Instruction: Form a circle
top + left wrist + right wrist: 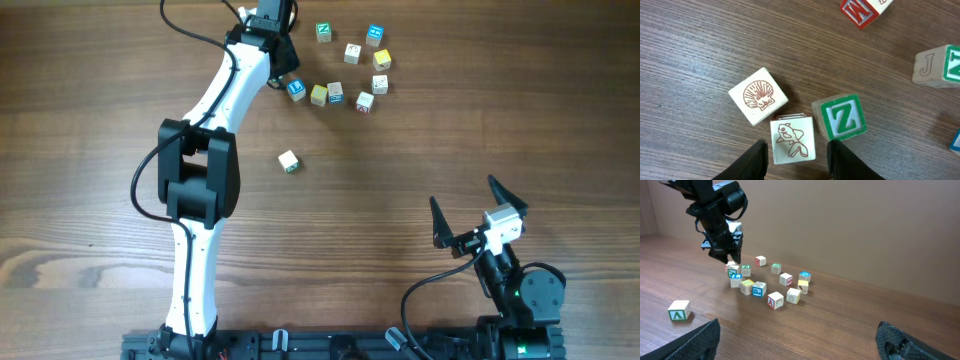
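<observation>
Though overhead hides it, the wrist view shows the left tool [797, 145] released astride a fish cube [792, 136]; right tool [462, 192] spread.

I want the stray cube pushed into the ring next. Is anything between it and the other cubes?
Nothing visible does: only bare table lies between the stray cube and the ring of cubes. The left arm passes off to the side.

A green Z marks the green-faced cube [842, 118], and a pale J the right-edge cube [930, 66].
</observation>
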